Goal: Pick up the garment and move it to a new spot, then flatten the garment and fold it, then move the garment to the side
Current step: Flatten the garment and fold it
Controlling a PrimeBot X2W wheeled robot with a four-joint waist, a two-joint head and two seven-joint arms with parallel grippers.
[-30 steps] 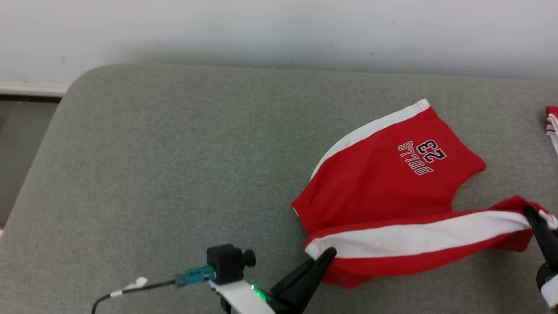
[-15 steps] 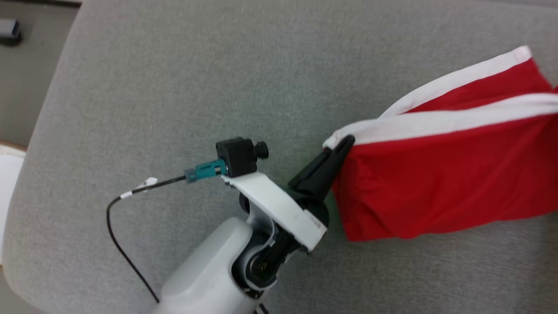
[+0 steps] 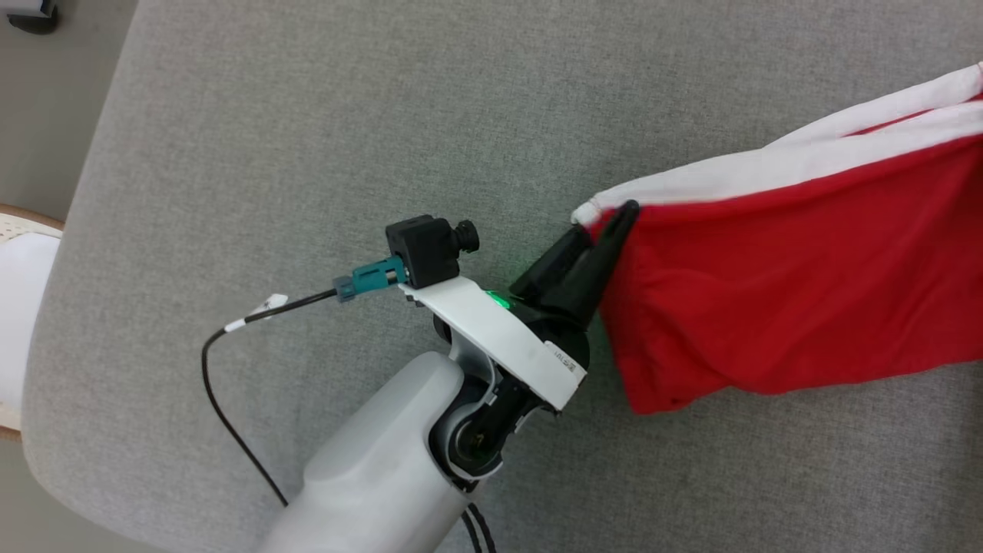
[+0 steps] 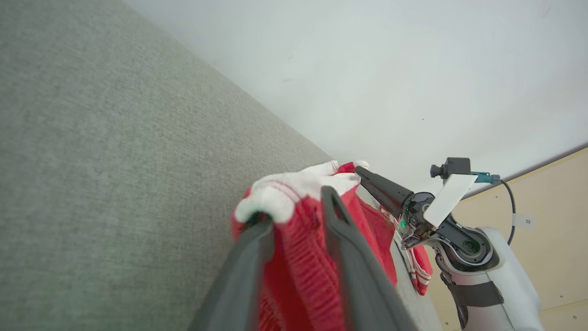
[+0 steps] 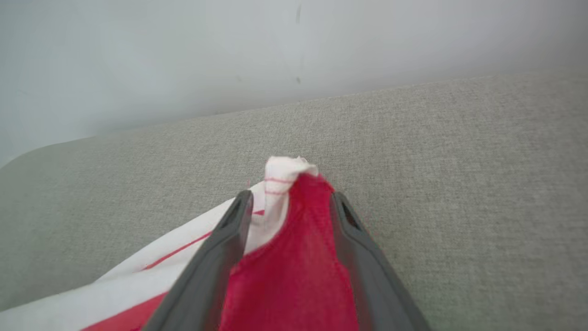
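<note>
The garment (image 3: 768, 292) is red with a white side band and lies folded over on the grey cushion (image 3: 384, 115), running off the head view's right edge. My left gripper (image 3: 607, 219) is at its white-banded left corner. In the left wrist view its fingers (image 4: 294, 207) stand parted, with bunched cloth (image 4: 294, 188) lying between them. My right gripper (image 5: 291, 197) is at another corner, its fingers spread and the red and white cloth (image 5: 289, 257) loose between them. It also shows side-on in the left wrist view (image 4: 363, 172).
The cushion's rounded left edge (image 3: 69, 230) drops to the floor. A white object with a wooden rim (image 3: 15, 307) sits beyond that edge. A pale wall (image 5: 275, 55) rises behind the cushion. Bare cushion stretches left of the garment.
The head camera has tilted down. The garment's near edge was carried over the far part, hiding the print. Both grippers' fingers have since opened at the corners that they pinched.
</note>
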